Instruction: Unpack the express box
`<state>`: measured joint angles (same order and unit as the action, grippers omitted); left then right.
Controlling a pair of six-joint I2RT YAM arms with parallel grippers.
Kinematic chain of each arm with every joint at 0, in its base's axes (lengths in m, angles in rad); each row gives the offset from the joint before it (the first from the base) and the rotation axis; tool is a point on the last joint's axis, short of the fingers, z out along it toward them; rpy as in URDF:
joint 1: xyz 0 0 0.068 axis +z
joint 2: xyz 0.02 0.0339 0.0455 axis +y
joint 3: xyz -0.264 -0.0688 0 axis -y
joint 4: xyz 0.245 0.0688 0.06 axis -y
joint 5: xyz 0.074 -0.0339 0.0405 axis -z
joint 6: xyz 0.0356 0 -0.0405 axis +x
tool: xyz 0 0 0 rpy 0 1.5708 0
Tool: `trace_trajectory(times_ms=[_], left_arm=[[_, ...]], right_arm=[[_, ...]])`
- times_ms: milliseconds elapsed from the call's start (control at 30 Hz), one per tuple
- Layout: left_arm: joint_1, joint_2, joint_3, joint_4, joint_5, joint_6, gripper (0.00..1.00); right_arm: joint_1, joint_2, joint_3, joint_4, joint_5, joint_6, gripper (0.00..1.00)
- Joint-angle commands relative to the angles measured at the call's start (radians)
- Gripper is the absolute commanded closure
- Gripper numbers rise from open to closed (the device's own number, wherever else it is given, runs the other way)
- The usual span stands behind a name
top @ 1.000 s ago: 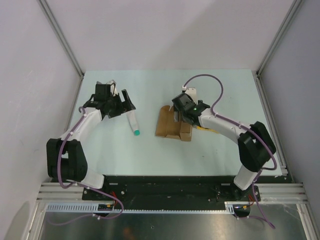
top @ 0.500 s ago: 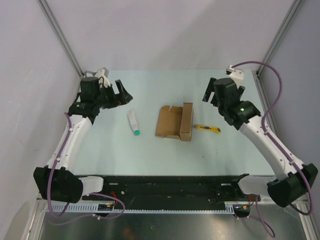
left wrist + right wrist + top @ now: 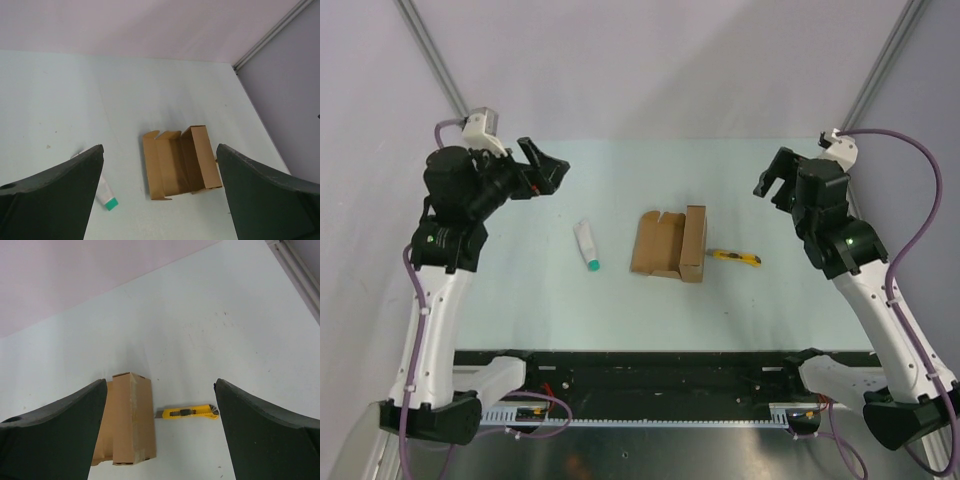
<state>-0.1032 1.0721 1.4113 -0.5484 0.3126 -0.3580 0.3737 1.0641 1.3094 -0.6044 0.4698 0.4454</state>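
Note:
The express box point(image 3: 668, 244) lies opened on the table's middle, its lid folded to the left, and its inside shows only bare cardboard point(image 3: 176, 162). My left gripper point(image 3: 542, 168) hangs high at the far left, open, holding nothing, and looks down on the box. My right gripper point(image 3: 775, 182) hovers high at the far right, also open with nothing between its fingers. In the right wrist view the box point(image 3: 131, 420) lies just right of the left finger point(image 3: 55, 435), partly behind it. The left wrist view frames the box between the open gripper point(image 3: 160, 150) fingers.
A white tube with a teal cap point(image 3: 587, 246) lies left of the box, also seen in the left wrist view point(image 3: 106, 194). A yellow utility knife point(image 3: 736, 258) lies right of the box, its blade toward it point(image 3: 189, 412). Metal frame posts and walls bound the table.
Both arms lifted and swung outward. The right gripper left the box and rose to the right; the left gripper moved up and left away from the tube.

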Motion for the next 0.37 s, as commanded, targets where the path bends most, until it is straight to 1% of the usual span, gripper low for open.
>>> trace_trajectory(times_ms=[0,333], left_arm=[[0.005,-0.046,0.022,-0.019,0.005,0.005,0.0],[0.005,-0.061,0.005,-0.038,-0.035,-0.004,0.0]], right_arm=[[-0.009,-0.039,0.008,0.015,-0.026,0.015,0.06],[-0.013,-0.069,0.004,0.015,-0.03,-0.005,0.06]])
